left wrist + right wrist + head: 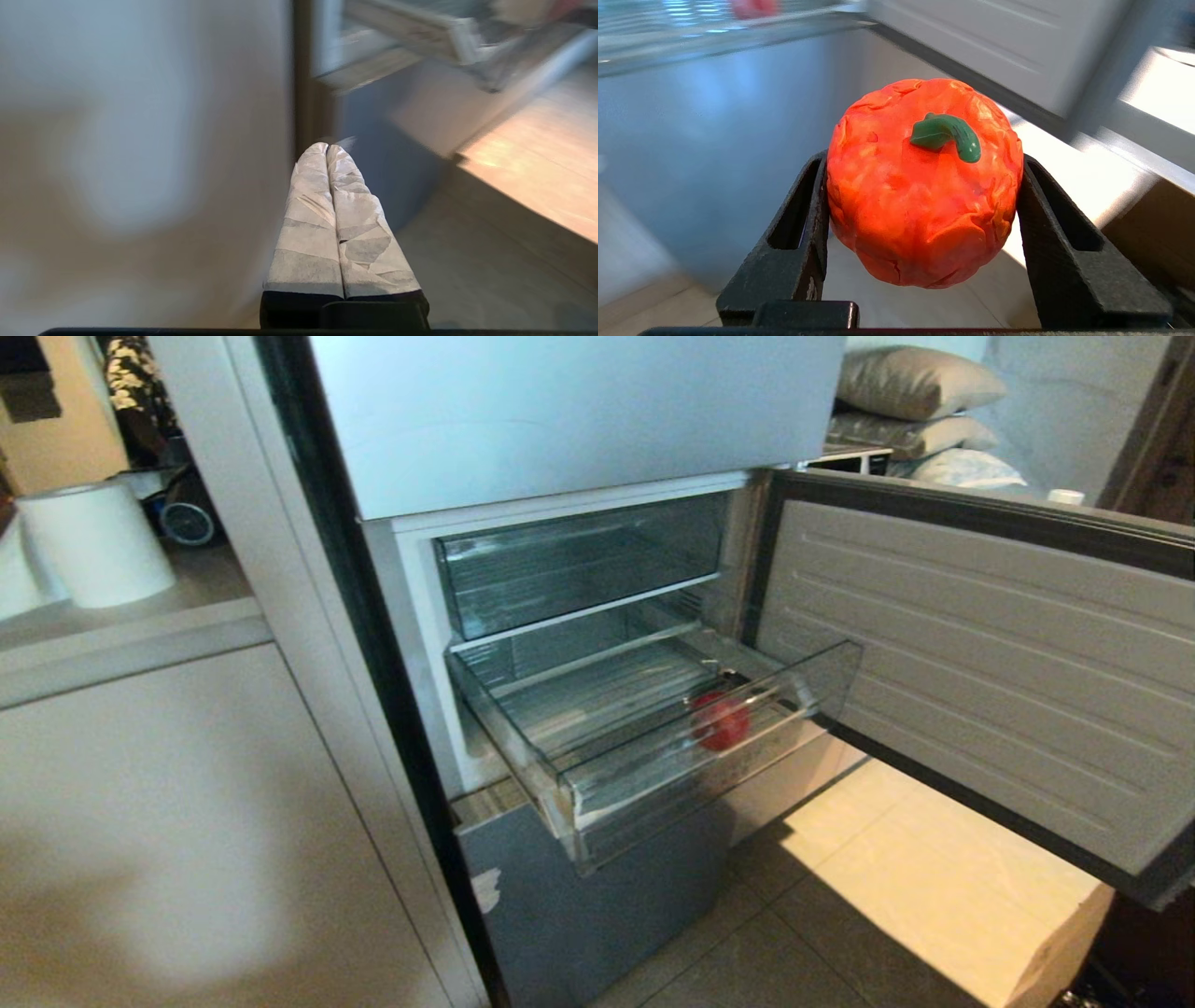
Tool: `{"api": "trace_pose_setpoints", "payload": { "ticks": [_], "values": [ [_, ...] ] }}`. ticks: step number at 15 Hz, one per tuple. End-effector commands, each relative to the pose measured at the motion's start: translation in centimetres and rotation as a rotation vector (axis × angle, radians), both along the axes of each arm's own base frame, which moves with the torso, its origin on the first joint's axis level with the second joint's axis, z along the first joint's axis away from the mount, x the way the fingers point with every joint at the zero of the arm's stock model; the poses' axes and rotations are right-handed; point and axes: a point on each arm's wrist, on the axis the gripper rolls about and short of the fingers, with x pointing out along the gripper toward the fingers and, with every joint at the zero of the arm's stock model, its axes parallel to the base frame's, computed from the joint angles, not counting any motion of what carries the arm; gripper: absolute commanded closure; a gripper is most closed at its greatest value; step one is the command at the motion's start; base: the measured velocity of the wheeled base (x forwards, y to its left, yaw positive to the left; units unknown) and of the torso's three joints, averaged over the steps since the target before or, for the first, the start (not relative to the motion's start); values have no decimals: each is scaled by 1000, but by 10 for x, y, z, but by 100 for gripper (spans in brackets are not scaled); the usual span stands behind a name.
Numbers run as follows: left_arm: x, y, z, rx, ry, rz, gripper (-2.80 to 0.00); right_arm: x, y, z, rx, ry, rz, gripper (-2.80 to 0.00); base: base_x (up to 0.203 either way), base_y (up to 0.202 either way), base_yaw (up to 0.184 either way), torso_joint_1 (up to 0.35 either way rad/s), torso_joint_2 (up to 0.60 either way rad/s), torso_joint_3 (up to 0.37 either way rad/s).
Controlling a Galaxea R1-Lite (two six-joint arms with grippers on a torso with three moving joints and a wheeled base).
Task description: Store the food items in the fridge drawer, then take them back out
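While one gripped, two fruits.

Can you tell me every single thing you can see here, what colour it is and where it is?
Red fruit: one, red, lying in the pulled-out clear drawer.
Orange-red fruit: one, orange-red with a green stem, held between the right gripper's fingers, outside the fridge.
Fridge drawer: one, clear plastic, pulled out of the fridge.
Upper drawer: one, clear, pushed in, above the pulled-out one.
Fridge door: one, pale ribbed inside, swung open to the right.
Paper roll: one, white, on the counter at the far left.
Pillows: a stack, beige and white, behind the door.
Floor: grey tiles.
Left gripper: one, fingers wrapped in white tape, shut, pointing at the fridge's lower corner.
Right gripper: one, black, clamped on the orange-red fruit.
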Motion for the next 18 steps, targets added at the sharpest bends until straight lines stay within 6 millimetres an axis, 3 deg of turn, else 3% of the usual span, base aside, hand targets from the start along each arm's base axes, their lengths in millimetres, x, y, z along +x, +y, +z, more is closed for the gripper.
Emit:
{"api": "trace_pose_setpoints", "payload": {
  "ticks": [1, 9, 13, 16, 18],
  "values": [
    [0, 0, 0, 0, -2, 0, 0, 0, 0, 0, 2, 2, 0, 0, 2, -9, 175, 3, 6, 3],
    [0, 0, 0, 0, -2, 0, 0, 0, 0, 0, 16, -2, -3, 0, 0, -6, 167, 1, 2, 3],
    [0, 0, 0, 0, -2, 0, 0, 1, 0, 0, 10, 5, -6, 0, 0, -1, 19, 1, 1, 1],
    [0, 0, 0, 0, -2, 0, 0, 11, 0, 7, 23, 97, -13, 0, 0, 0, 0, 0, 0, 0],
    [0, 0, 0, 0, -2, 0, 0, 31, 0, 25, 44, 195, -18, 0, 0, 0, 0, 0, 0, 0]
  ]
}}
